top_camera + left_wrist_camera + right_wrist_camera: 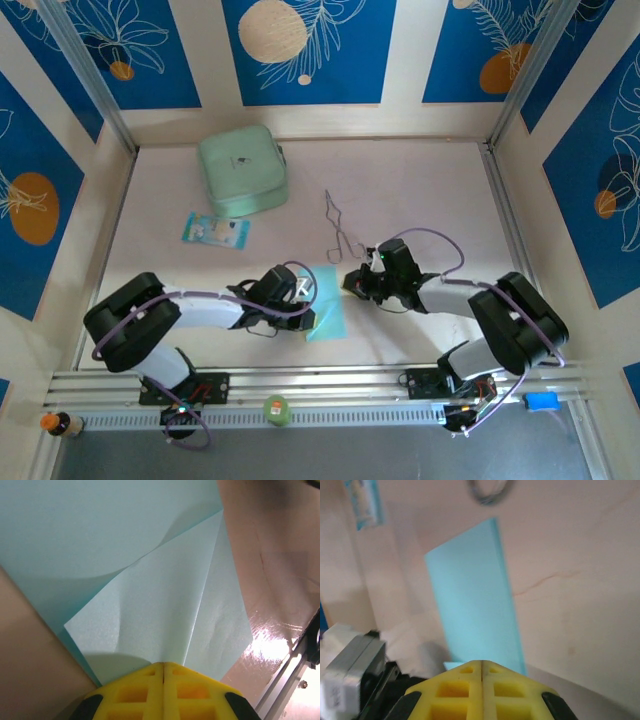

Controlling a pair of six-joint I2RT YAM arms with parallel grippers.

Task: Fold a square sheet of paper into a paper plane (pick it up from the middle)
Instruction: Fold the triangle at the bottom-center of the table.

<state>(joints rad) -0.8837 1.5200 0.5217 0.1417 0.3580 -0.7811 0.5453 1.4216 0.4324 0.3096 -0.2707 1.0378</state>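
Note:
The square sheet of paper (pixel 331 306) lies as a narrow cyan strip near the table's front, between the two arms. In the left wrist view a paler triangular flap (pixel 165 610) curves over the sheet (pixel 95 530) and runs into the tips of my left gripper (pixel 164 664), which is shut on it. From above, that left gripper (pixel 305 292) sits at the strip's left edge. My right gripper (pixel 352 282) is at the strip's right edge. Its jaws (pixel 482 662) are shut near the back end of the paper (pixel 470 595), with nothing seen between them.
A mint-green case (pixel 242 170) stands at the back left, with a blue-and-white packet (pixel 215 230) in front of it. Metal tongs (pixel 340 230) lie just behind the paper. The front rail (pixel 330 385) carries a small green object (pixel 276 408).

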